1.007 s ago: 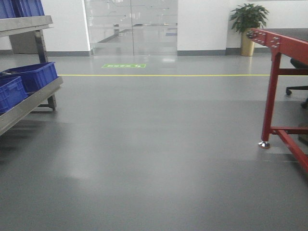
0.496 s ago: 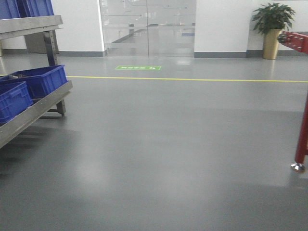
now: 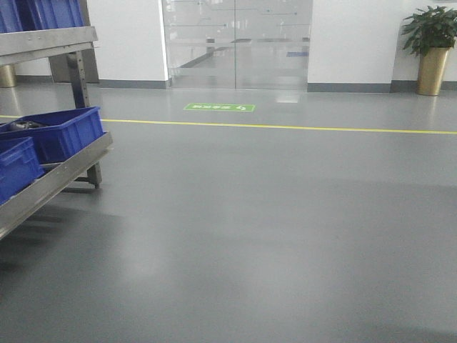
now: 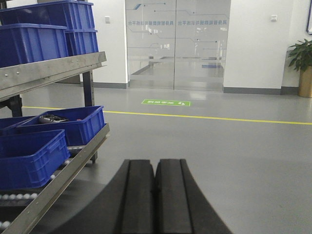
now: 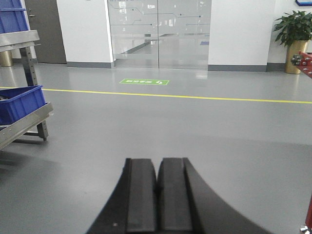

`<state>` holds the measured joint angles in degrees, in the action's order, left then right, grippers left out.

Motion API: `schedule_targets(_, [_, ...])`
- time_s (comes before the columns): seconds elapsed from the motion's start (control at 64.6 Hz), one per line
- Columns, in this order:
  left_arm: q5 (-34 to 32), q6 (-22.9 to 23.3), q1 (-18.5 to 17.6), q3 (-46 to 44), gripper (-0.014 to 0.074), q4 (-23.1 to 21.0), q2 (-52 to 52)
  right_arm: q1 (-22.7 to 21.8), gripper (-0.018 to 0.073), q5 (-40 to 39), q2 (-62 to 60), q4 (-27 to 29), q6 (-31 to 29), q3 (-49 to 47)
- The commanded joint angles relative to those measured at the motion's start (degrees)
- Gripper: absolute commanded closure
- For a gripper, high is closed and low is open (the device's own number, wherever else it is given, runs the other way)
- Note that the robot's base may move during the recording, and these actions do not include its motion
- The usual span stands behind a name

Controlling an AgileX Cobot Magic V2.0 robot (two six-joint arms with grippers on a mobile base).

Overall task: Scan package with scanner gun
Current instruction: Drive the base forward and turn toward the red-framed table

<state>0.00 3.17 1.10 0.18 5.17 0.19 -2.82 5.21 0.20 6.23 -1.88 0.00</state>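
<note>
Neither the package nor the scanner gun shows in any view. My left gripper (image 4: pixel 155 163) is shut with nothing between its black fingers, and it points over the grey floor beside a metal rack. My right gripper (image 5: pixel 157 162) is shut too, empty, aimed at bare floor toward glass doors. The front view shows no gripper.
A metal roller rack (image 3: pixel 53 182) with blue bins (image 3: pixel 61 132) stands at the left; in the left wrist view the blue bins (image 4: pixel 68 124) are close. Glass doors (image 3: pixel 235 43), a yellow floor line (image 3: pixel 285 128), a potted plant (image 3: pixel 432 50) and a red frame corner (image 5: pixel 303 61) at the right.
The front view has swung left: the red frame slid out of view on the right, while the rack, doors and plant shifted rightward in the frame.
</note>
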Motion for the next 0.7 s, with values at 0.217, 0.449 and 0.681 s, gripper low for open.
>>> schedule_targets(0.217, [-1.0, 0.3, -0.1, -0.2, 0.0707, -0.3, -0.2, -0.1, 0.0717, -1.0, -0.2, -0.2, -0.1, 0.0])
schedule_targets(0.449, [-1.0, 0.3, -0.1, -0.2, 0.0707, -0.3, -0.2, -0.1, 0.0717, -1.0, -0.2, -0.2, -0.1, 0.0])
schedule_targets(0.681, [-1.0, 0.3, -0.1, -0.2, 0.0707, -0.3, -0.2, -0.1, 0.0717, -1.0, -0.2, -0.2, -0.1, 0.0])
